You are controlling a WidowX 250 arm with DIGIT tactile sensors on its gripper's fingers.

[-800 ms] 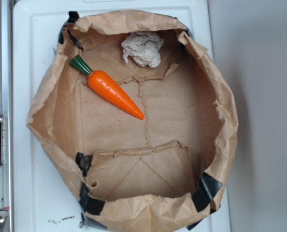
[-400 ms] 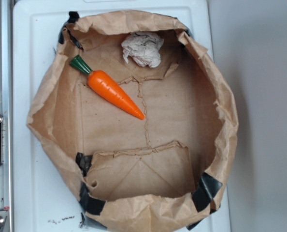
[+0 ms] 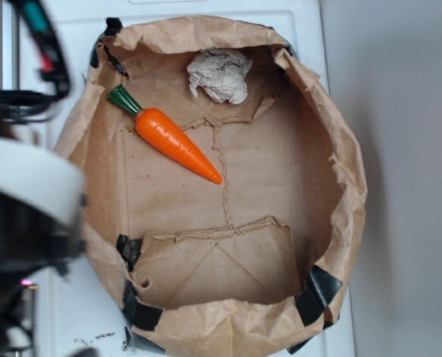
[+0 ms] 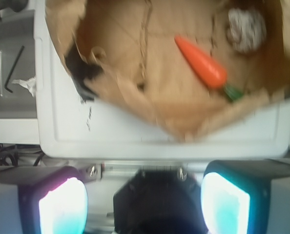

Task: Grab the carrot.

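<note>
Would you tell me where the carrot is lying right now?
In the exterior view, the carrot lies in the upper-left part of the paper bag, left of and below the crumpled paper ball.

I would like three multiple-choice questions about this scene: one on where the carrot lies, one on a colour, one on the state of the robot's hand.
1. Where does the carrot lie?
A. inside the brown paper bag
B. on the white tray outside the bag
C. on top of the paper ball

2. What colour is the carrot's stem end?
A. yellow
B. dark green
C. white

3. How is the hand?
A. shut on the carrot
B. shut on the paper ball
C. open, holding nothing

Answers: 1 A, the bag's walls surround the carrot on its floor. 2 B, the stub at the thick end is green. 3 C, the wrist view shows both fingers wide apart, with the carrot far off.
</note>
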